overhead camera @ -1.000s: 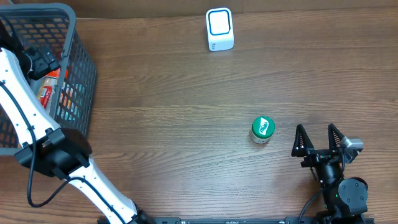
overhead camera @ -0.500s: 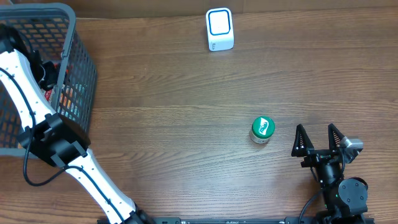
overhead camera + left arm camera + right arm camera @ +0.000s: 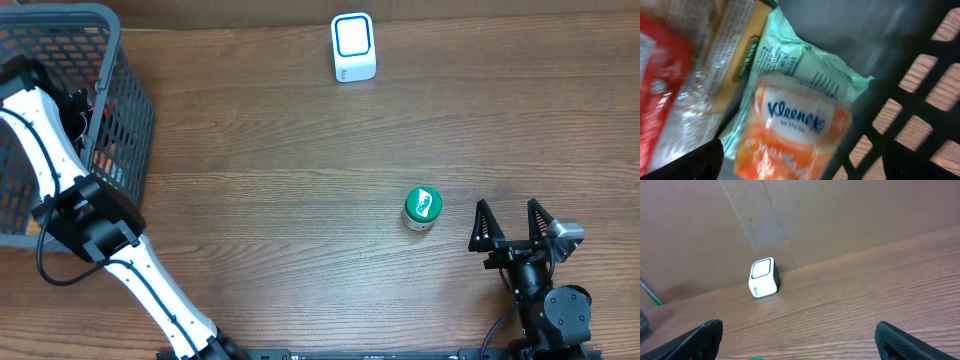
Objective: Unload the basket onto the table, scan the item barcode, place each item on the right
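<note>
Here, the left gripper (image 3: 800, 167) sits inside the grey mesh basket (image 3: 133, 110) with its two dark fingers (image 3: 687, 162) spread wide and nothing clamped between them. Just ahead of the tips lies the orange Kleenex pack (image 3: 795, 132), label up and tilted. I cannot tell whether the fingers touch it. The pack rests on a pale green wipes packet (image 3: 812, 67) that reaches further ahead. Left of both lie a clear bag with a tan label (image 3: 715, 70) and a red packet (image 3: 660, 95); to the right stands the basket's wall.

The right gripper (image 3: 512, 222) hovers well above the wooden table (image 3: 280, 200), its jaws also wide apart and holding nothing. A green-lidded jar (image 3: 422, 209) stands just ahead and to its left, apart from the fingers. Far ahead, at the table's back edge, stands the white scanner (image 3: 353, 47).
</note>
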